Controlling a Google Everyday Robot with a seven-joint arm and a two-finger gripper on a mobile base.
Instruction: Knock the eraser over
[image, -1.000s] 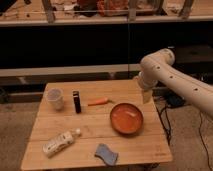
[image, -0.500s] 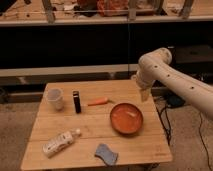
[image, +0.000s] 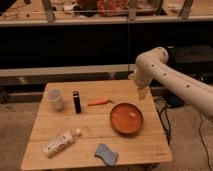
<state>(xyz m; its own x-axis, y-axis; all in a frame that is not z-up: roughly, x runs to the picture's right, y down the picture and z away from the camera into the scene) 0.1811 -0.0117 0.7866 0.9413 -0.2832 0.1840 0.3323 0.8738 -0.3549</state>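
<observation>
The eraser (image: 76, 101), a slim black block, stands upright on the wooden table (image: 95, 127) just right of the clear plastic cup (image: 55, 98). My gripper (image: 142, 93) hangs from the white arm above the table's far right edge, well to the right of the eraser and apart from it. A thin orange stick (image: 98, 102) lies between the eraser and the gripper.
An orange bowl (image: 126, 117) sits right of centre, below the gripper. A white bottle (image: 59, 142) lies on its side at the front left. A blue-grey cloth piece (image: 105, 153) lies at the front edge. Dark shelving stands behind the table.
The arm and gripper have shifted slightly left, toward the table. The objects on the table have not moved.
</observation>
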